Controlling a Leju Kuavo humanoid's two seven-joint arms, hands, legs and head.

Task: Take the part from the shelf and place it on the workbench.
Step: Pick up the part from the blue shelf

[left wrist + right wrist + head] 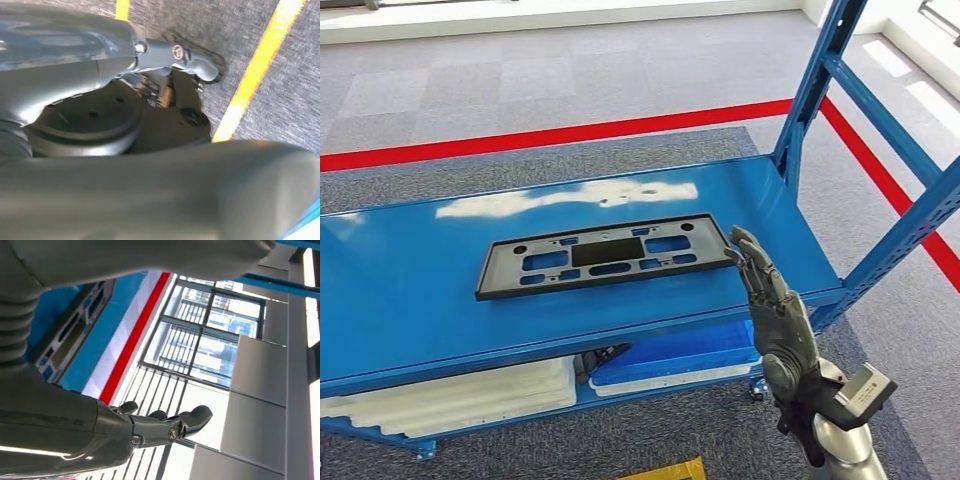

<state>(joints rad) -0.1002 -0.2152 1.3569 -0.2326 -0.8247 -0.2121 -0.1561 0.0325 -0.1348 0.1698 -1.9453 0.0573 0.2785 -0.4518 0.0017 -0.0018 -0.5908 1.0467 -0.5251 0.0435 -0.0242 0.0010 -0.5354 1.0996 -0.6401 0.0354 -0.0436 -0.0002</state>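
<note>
A long black flat part [603, 255] with several rectangular cut-outs lies on the blue shelf [410, 290], near its middle. My right hand [773, 310] is raised at the part's right end, fingers straight and apart, fingertips close to the part's corner and holding nothing. In the right wrist view the part [71, 325] lies on the blue surface past the hand [162, 427], whose fingers stretch out straight. In the left wrist view my left hand [177, 57] hangs over grey floor with its fingers extended and nothing in it.
Blue upright posts and a diagonal brace [893, 130] rise at the shelf's right end. White trays [471, 395] lie on the lower level. Red tape [546, 135] crosses the grey carpet behind the shelf. Yellow floor lines [253, 70] run under my left arm.
</note>
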